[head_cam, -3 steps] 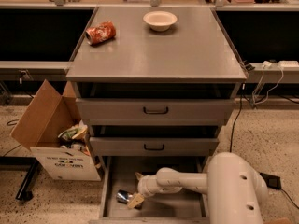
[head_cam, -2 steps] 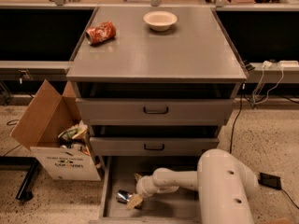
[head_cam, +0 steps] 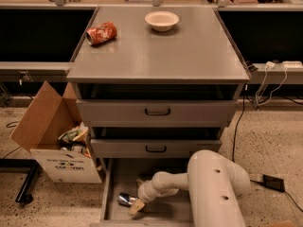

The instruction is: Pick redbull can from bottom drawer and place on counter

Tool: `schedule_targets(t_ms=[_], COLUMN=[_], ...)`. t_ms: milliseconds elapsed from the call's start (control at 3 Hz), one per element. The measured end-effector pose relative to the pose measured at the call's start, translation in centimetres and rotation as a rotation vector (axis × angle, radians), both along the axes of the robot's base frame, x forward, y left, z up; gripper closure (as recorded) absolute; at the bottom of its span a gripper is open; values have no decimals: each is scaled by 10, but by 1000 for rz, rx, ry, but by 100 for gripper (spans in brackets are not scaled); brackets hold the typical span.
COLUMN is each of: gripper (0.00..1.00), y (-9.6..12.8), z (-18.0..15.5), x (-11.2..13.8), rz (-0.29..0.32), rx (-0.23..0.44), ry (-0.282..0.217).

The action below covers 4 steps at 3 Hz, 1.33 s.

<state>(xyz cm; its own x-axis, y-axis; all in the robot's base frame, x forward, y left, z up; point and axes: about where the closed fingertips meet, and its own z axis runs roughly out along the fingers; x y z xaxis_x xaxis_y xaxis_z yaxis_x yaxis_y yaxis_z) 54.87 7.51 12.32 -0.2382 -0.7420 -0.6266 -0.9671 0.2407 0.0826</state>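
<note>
Down at the bottom of the frame, the hand (head_cam: 134, 205) is inside the bottom drawer (head_cam: 124, 176), right at the redbull can (head_cam: 123, 200) lying on its floor. Spread wide, not pinching.

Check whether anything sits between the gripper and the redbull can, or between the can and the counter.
Nothing visible separates the gripper from the redbull can, side by side in the bottom drawer. Above, two upper drawer fronts overhang its back. The counter holds a soda can and bowl toward the rear.
</note>
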Motion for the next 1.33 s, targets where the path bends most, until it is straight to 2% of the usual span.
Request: schedule_targets(t_ms=[333, 667, 1000, 1333], gripper=[19, 42, 73, 96], y=[-1, 0, -1, -12], z=[-10, -19, -16, 26], x=[-3, -7, -7, -8], rz=[1, 4, 7, 50], rx=[-20, -31, -26, 32], ry=[17, 31, 25, -48])
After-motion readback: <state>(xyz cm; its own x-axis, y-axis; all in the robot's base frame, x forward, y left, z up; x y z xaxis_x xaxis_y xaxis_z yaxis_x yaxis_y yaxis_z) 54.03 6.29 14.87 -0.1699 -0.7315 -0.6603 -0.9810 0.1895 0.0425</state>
